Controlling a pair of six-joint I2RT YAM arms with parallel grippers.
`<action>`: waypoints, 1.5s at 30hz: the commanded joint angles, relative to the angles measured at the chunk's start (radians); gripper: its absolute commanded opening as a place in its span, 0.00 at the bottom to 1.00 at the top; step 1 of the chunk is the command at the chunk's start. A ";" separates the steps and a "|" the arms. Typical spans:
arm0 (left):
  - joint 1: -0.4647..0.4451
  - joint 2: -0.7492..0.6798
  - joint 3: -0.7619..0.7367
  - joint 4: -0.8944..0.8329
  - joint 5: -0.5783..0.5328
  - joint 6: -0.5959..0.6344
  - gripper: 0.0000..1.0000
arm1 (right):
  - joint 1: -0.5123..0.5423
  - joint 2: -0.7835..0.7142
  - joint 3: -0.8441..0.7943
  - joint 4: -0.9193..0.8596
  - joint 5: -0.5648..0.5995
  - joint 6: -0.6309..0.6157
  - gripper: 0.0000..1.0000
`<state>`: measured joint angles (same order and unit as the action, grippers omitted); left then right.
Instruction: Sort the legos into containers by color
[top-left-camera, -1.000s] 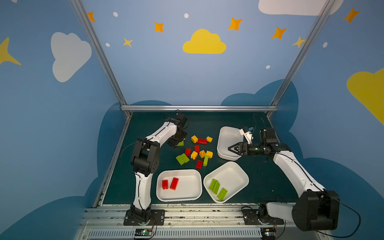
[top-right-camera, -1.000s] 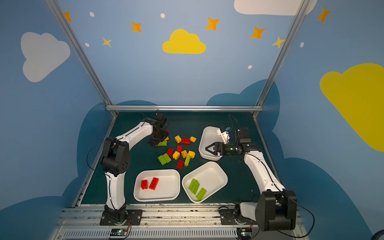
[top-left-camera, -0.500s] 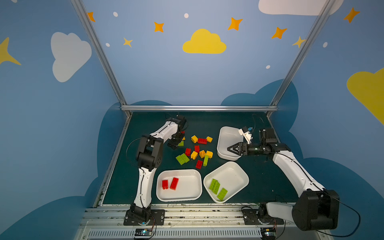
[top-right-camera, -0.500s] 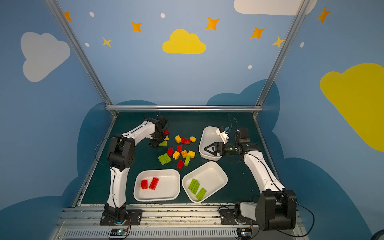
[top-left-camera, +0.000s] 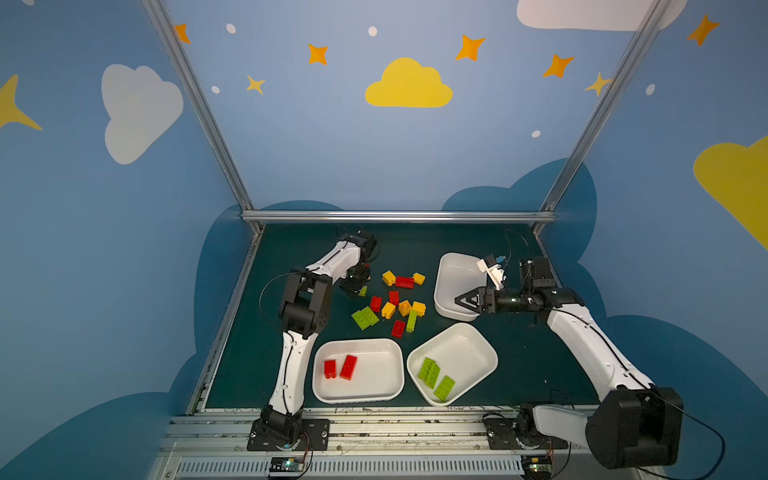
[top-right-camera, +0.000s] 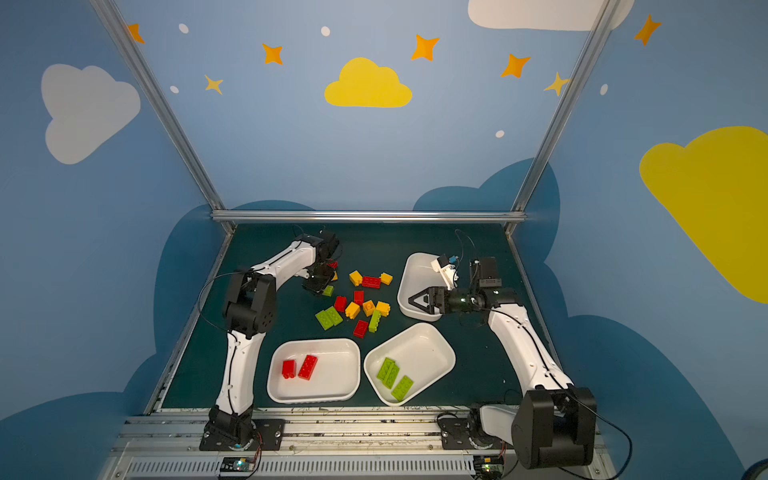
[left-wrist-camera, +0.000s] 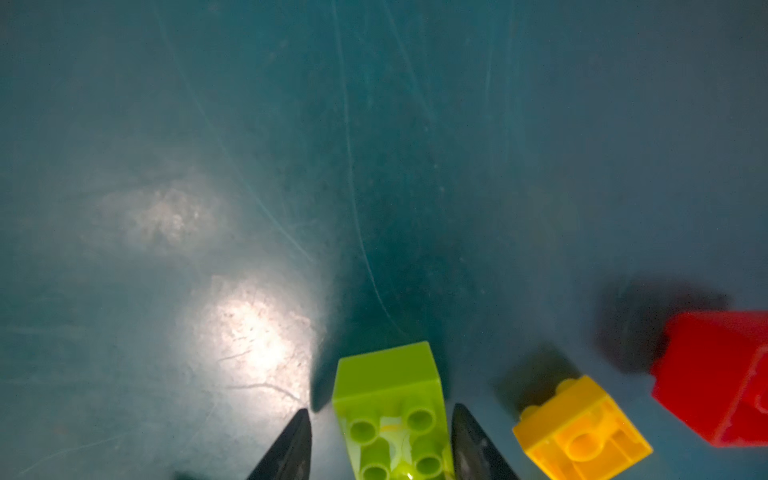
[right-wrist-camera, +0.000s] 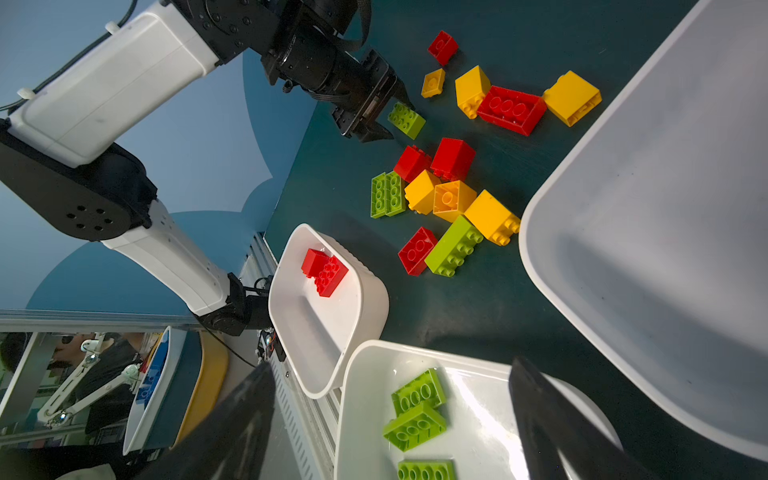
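Straddling a small lime green brick (left-wrist-camera: 386, 374) toward the far left of the dark green worktop (top-left-camera: 249, 353), the left gripper (left-wrist-camera: 380, 409) points straight down with its jaws set narrow around it. The left wrist view shows one fingertip (left-wrist-camera: 469, 440) at the brick's side and a sliver of worktop between the brick and the other tip. Whether the brick is truly pinched cannot be told. In both top views the gripper's body hides the tips and only a corner of the brick shows. The right wrist view shows the brick from the side, flat on the worktop between the fingers.

Just beside it lie a small yellow brick (left-wrist-camera: 582, 428) and a red brick (left-wrist-camera: 715, 374), apart from it and from each other. The main heap of loose legos (top-left-camera: 388, 309) fills the middle of the worktop, between the left gripper and the empty tray (top-left-camera: 455, 274) at the far right. The right gripper (top-left-camera: 463, 299) hovers over that tray's near rim, jaws spread wide and holding nothing.

Along the near edge sits the red tray (top-left-camera: 374, 374) with two red bricks in it. Just beside it is the green tray (top-left-camera: 461, 353), turned askew, with three lime green bricks. The worktop lies bare along its left edge, along its far edge and in the near right corner beside the right arm.
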<state>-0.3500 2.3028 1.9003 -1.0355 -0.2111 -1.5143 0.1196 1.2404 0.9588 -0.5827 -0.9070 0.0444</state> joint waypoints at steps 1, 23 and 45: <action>-0.008 0.012 0.016 -0.040 -0.004 0.006 0.49 | -0.006 -0.010 0.001 -0.019 -0.002 -0.016 0.87; -0.057 -0.201 -0.035 0.106 0.022 0.701 0.21 | -0.035 -0.040 -0.002 -0.046 -0.024 -0.057 0.87; -0.641 -0.653 -0.566 0.330 0.304 1.155 0.20 | -0.053 -0.044 -0.029 -0.049 0.014 -0.036 0.87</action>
<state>-0.9463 1.6695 1.3712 -0.7620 0.0620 -0.3836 0.0689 1.2018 0.9524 -0.6388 -0.8982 -0.0063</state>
